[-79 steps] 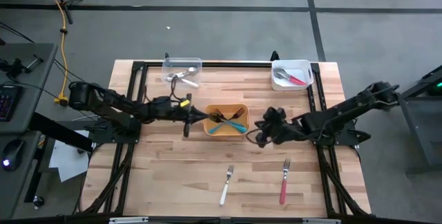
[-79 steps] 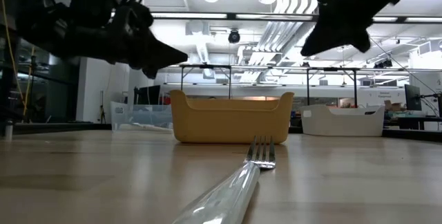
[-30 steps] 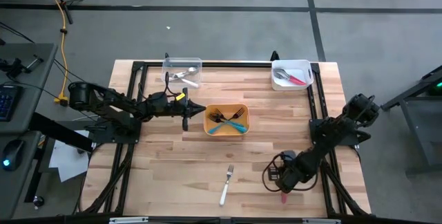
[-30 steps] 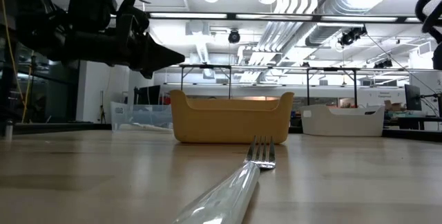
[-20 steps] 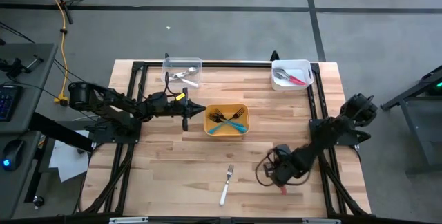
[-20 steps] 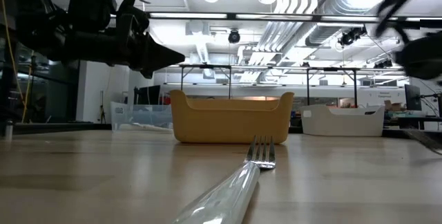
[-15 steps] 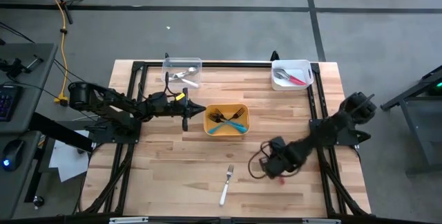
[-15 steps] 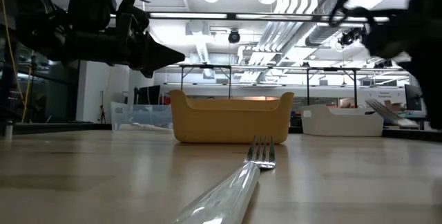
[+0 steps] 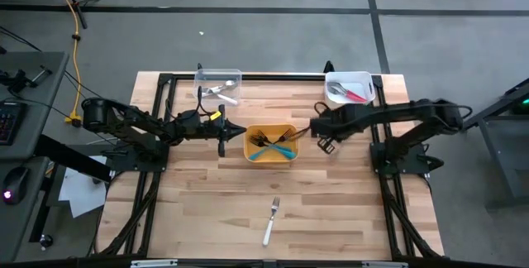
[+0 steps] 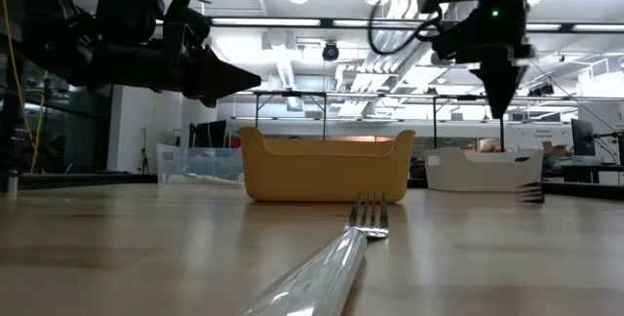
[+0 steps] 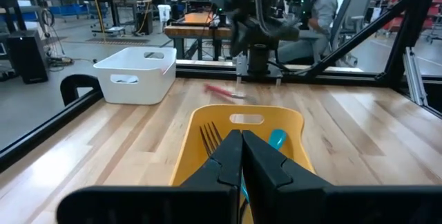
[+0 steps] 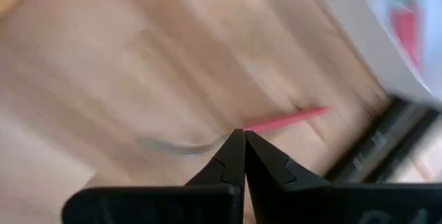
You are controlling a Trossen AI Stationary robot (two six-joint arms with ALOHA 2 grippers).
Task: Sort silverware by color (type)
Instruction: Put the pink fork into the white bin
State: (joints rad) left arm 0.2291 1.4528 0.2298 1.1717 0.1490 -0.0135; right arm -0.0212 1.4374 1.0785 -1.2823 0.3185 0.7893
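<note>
Two dark robot arms reach over a wooden table. The right arm stretches across toward the gap between a yellow bin at the middle and a white bin at the far right corner. Its right gripper is clenched. A red fork appears pinched at the very fingertips, handle out to one side and prongs to the other. That looks like a slim hold, so the carry probably calls for a smooth, unhurried sweep to the white bin, which already holds red cutlery. The fingers should part only once the fork hangs low over the bin's inside. The left gripper waits just beside the yellow bin, fingers pressed together on nothing.

Around the table lies a grey floor crossed by dark lines. Beyond it is a workshop with ceiling lights, benches and a seated person. A clear bin at the far left holds pale cutlery. The yellow bin holds blue forks. One white fork lies alone near the front edge.
</note>
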